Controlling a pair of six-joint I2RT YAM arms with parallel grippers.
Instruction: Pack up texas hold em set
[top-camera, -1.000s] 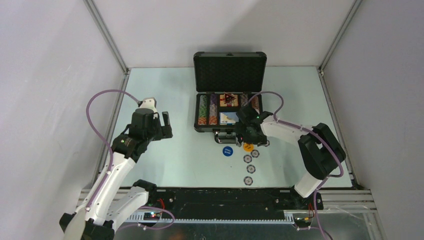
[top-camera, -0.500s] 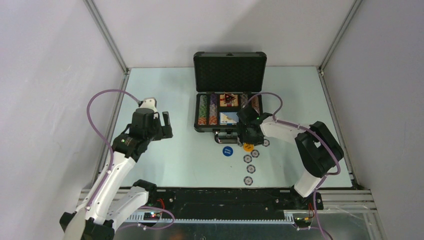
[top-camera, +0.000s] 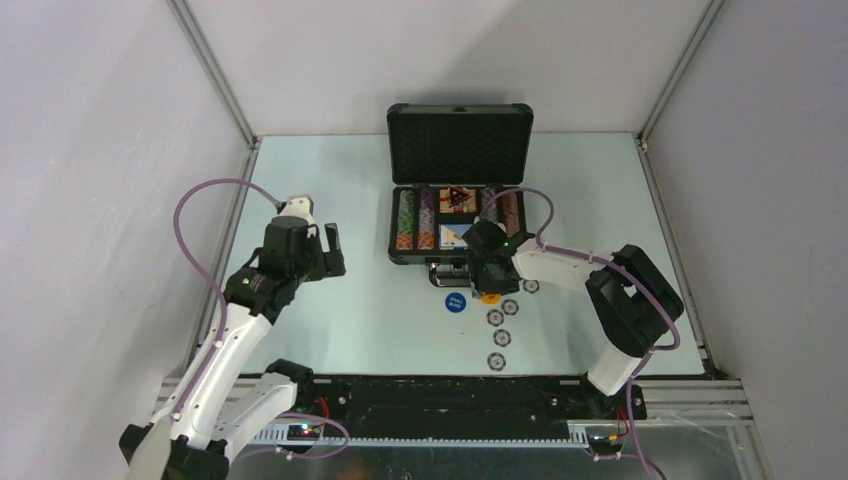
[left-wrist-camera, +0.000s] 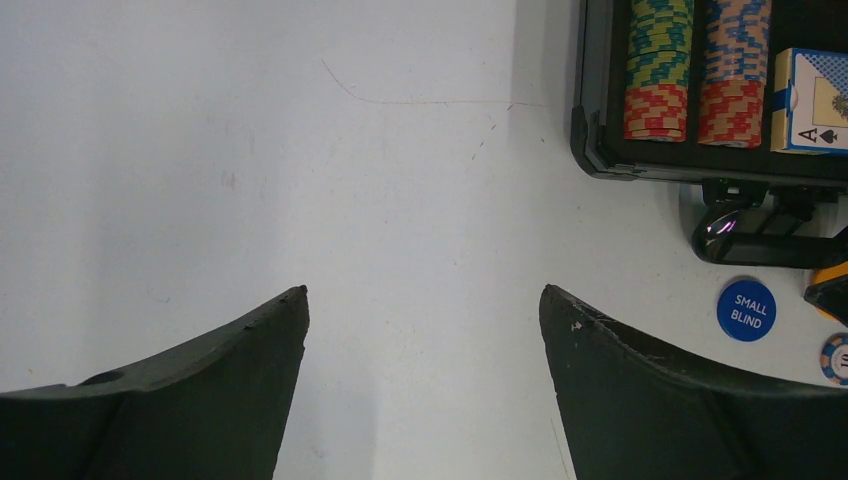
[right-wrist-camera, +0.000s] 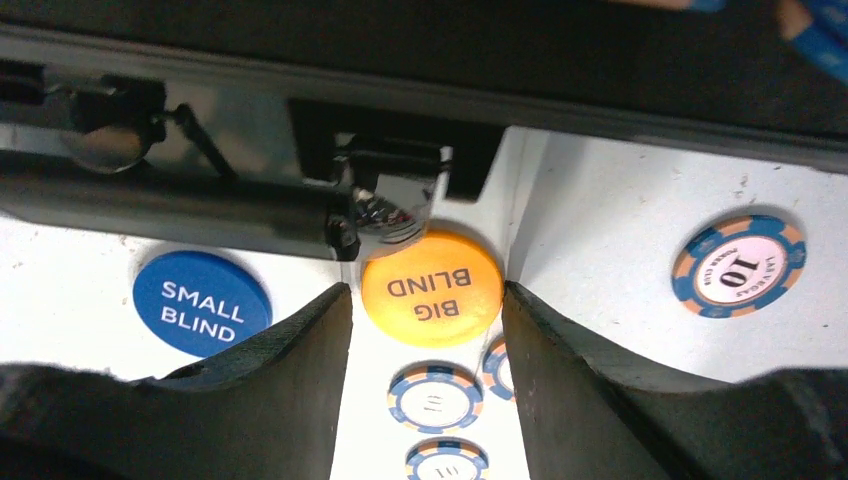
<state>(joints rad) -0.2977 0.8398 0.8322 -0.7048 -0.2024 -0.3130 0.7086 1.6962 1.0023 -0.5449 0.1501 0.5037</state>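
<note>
The dark briefcase (top-camera: 400, 240) lies open at mid table, lid (top-camera: 460, 143) upright, with rows of striped chips (left-wrist-camera: 658, 60) and a card box showing an ace of spades (left-wrist-camera: 812, 90) inside. A dark triangular marker (top-camera: 457, 196) lies at the back of the case. My right gripper (right-wrist-camera: 427, 298) is open and low in front of the case handle (right-wrist-camera: 180, 205), its fingers (right-wrist-camera: 290, 385) on either side of the orange BIG BLIND button (right-wrist-camera: 432, 288). The blue SMALL BLIND button (right-wrist-camera: 202, 302) lies just to its left. My left gripper (left-wrist-camera: 423, 292) is open and empty, over bare table left of the case.
Several loose blue-and-orange chips lie on the table in front of the case: one marked 10 (right-wrist-camera: 740, 266) to the right, others (top-camera: 497, 339) in a line towards the near edge. White walls close in the table on three sides.
My right gripper has moved a little to the left along the front of the case, over the orange button. The left arm has not moved.
</note>
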